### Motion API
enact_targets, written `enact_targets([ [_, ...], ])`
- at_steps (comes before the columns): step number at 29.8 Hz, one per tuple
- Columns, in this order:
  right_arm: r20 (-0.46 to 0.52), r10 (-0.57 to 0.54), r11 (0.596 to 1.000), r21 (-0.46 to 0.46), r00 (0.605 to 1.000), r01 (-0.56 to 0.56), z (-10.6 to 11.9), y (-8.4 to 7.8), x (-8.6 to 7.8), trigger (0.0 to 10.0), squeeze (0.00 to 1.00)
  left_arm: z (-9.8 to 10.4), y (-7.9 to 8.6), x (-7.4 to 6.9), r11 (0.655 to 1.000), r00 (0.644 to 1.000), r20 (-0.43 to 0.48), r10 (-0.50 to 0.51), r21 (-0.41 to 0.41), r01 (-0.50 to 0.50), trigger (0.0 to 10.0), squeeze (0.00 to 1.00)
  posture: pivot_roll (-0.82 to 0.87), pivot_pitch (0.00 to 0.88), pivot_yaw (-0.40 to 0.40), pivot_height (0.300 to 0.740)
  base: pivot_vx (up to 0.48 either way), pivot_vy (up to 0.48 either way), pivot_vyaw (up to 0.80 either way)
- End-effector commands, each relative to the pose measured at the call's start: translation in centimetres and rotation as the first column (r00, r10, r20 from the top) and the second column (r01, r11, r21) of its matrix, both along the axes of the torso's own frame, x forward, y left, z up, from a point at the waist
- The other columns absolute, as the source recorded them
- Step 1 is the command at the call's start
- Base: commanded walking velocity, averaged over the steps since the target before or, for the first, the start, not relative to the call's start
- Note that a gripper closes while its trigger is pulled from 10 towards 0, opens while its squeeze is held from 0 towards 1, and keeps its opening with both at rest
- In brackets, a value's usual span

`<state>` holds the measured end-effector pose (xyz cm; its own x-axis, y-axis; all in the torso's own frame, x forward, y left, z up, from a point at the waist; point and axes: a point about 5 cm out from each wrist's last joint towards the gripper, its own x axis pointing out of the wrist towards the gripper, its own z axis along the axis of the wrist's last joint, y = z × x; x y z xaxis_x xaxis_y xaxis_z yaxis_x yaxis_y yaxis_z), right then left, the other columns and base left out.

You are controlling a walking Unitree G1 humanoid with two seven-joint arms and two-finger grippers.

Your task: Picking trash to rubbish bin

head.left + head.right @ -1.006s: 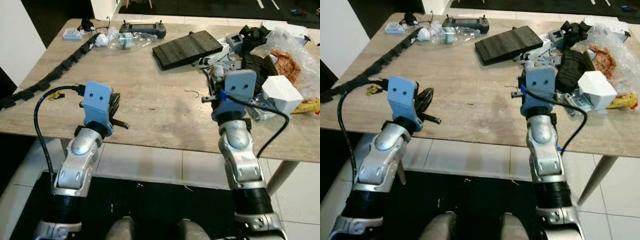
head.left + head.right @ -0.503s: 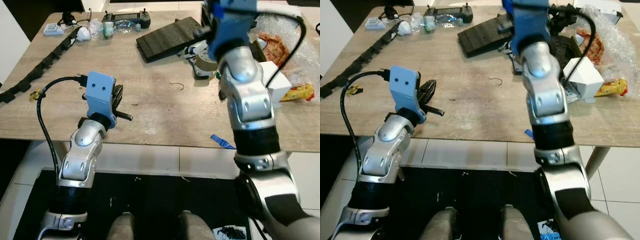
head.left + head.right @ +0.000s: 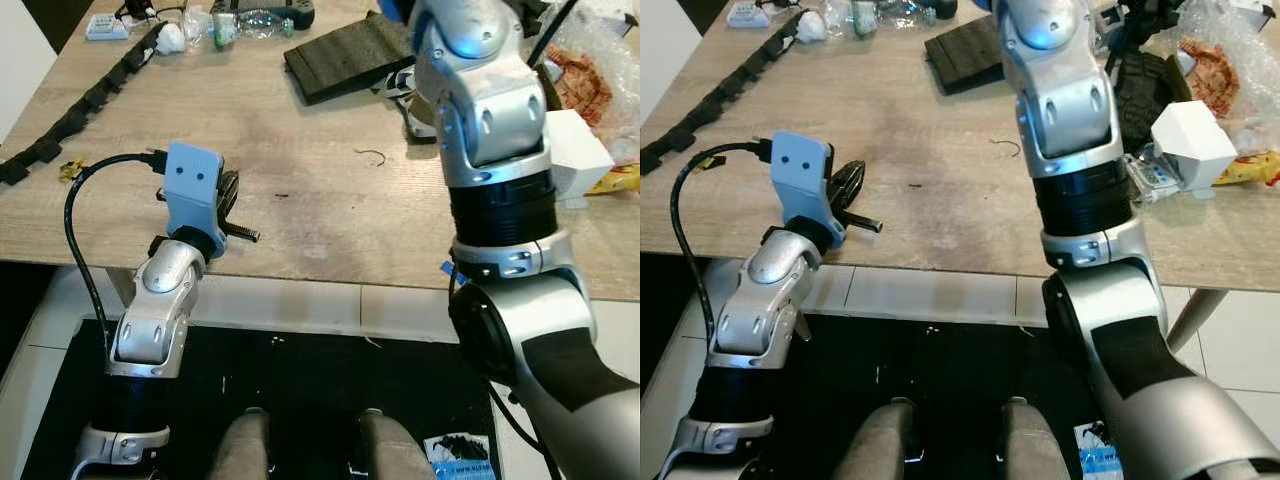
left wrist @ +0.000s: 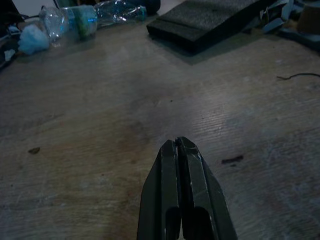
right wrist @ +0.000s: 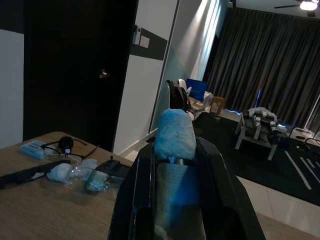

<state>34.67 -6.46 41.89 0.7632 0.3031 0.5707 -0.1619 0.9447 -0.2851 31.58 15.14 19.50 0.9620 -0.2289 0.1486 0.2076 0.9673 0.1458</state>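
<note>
My right arm (image 3: 485,110) is raised steeply over the table's right half, and its wrist runs out of the top of the eye views. In the right wrist view my right gripper (image 5: 176,100) is shut on a crumpled blue scrap (image 5: 174,132), held high above the table and pointing out into the room. Down at the table's near left edge, my left gripper (image 3: 232,200) is low over bare wood, shut and holding nothing (image 4: 180,146). A crushed plastic bottle (image 3: 250,17) lies at the far left.
A black foam slab (image 3: 345,58), a white box (image 3: 577,150), clear plastic wrap (image 3: 592,70) and dark clutter crowd the far right of the wooden table (image 3: 300,150). A black cable chain (image 3: 85,115) runs along the left. A printed wrapper (image 3: 450,452) lies on the floor.
My right arm has swung up from the table surface to high above it, carrying the blue scrap. The camera has tilted. My left arm stays where it was.
</note>
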Motion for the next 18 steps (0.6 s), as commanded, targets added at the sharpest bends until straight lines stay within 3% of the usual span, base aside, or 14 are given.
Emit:
enact_targets([
  [1,0.016,0.020,1.000,0.015,1.000,-0.021,1.0,0.3,-0.4,10.0,0.00,-0.5,0.2,-0.3,1.000,1.000,-0.024,0.005,0.007,-0.005,10.0,0.00,0.03,0.267,0.043,0.740,0.000,0.000,0.00],
  [18,0.039,0.017,0.999,0.040,0.999,-0.019,2.3,0.5,-0.5,10.0,0.00,-0.5,0.1,-0.6,1.000,0.999,-0.037,0.001,0.002,-0.001,10.0,0.00,0.02,0.274,0.039,0.740,0.000,0.000,0.00],
])
